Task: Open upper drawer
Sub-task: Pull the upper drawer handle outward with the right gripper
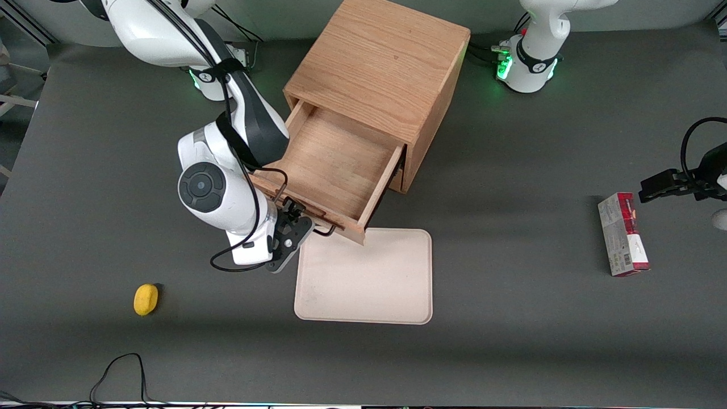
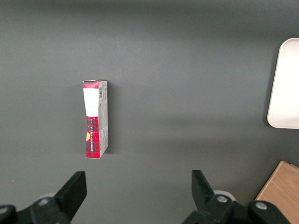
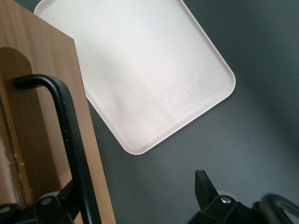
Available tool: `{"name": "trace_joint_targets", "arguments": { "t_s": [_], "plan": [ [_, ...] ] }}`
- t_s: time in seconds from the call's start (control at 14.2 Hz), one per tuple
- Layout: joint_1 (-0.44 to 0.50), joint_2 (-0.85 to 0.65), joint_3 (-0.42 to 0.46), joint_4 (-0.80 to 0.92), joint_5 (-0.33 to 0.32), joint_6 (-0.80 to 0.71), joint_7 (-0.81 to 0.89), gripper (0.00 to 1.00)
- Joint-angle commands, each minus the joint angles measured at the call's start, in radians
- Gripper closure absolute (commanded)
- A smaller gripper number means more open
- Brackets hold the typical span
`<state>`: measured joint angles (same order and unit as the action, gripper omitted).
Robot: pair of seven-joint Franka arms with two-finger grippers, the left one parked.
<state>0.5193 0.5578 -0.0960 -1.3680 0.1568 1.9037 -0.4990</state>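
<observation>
Upper drawer [image 1: 335, 165] pulled out, light oak, hand [image 1: 295, 224] open at black handle [image 3: 70, 140]

The right arm [image 1: 238, 130] reaches down from its base and bends at the wrist [image 1: 207, 190], so the gripper [image 1: 295, 218] sits well above the table. Its fingers [image 3: 205, 186] stand spread apart, one on each side of the thin black handle [image 3: 70, 140], not closed on it.
</observation>
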Motion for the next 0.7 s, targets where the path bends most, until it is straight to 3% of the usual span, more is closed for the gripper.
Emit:
{"name": "trace_joint_targets", "arguments": {
  "t_s": [0.0,0.63],
  "plan": [
    [-0.024,0.034,0.004,0.064,0.014,-0.018,-0.032,0.00],
    [-0.053,0.059,0.004,0.089,0.014,-0.014,-0.032,0.00]
  ]
}}
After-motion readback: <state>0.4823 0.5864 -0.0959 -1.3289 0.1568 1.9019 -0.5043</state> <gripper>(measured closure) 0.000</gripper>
